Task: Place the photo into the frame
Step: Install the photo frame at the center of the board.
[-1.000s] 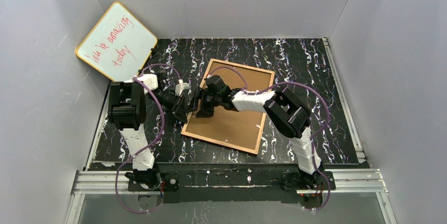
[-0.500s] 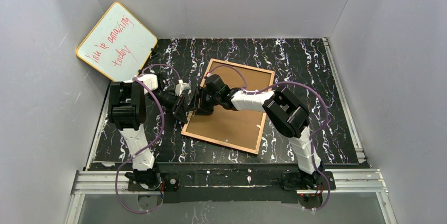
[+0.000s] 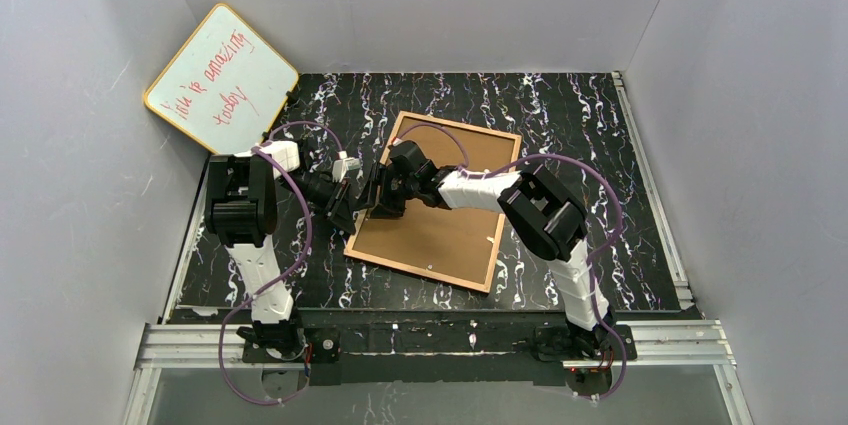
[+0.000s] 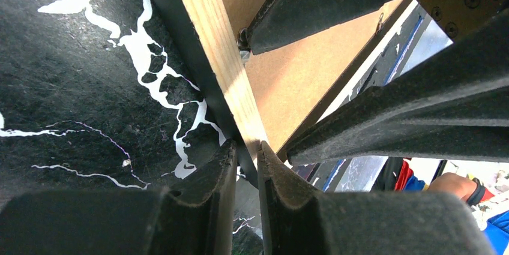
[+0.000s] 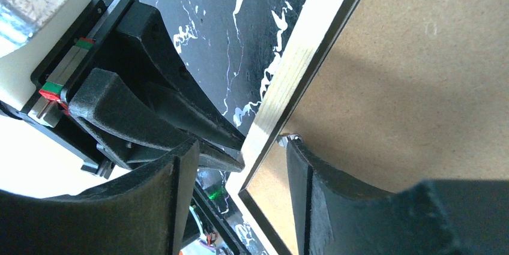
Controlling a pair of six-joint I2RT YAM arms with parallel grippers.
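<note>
Left wrist view: pinches the left rim of the frame (image 4: pixel 217 45) with the left gripper (image 4: pixel 245 160), jaws drawn to a thin slit on the rim's dark outer edge. Meets the pale wood strip right at the fingertips (image 4: pixel 273 171), with the brown backing panel (image 4: pixel 282 81) just beyond that strip.

From the right wrist: holds the right gripper (image 5: pixel 239 146) partly open, astride that same rim and clamping nothing. Sets one right fingertip (image 5: pixel 300 165) on the backing panel, touching a small metal tab (image 5: pixel 287 138) at the rim's inner side. Hangs the other outside the rim, above the black, white-veined tabletop (image 5: pixel 198 3), just beside the left gripper's closed fingers.

From the top: finds the frame back-up near the middle of the tabletop, skewed to the tabletop's edges, wood rim around the brown panel, both grippers meeting at its left side. Impossible to tell whether raised off the tabletop on that side. Farther out, finds a whiteboard (image 3: pixel 222 77) with red writing leaning against the wall at the far-left corner, well apart from the frame.
</note>
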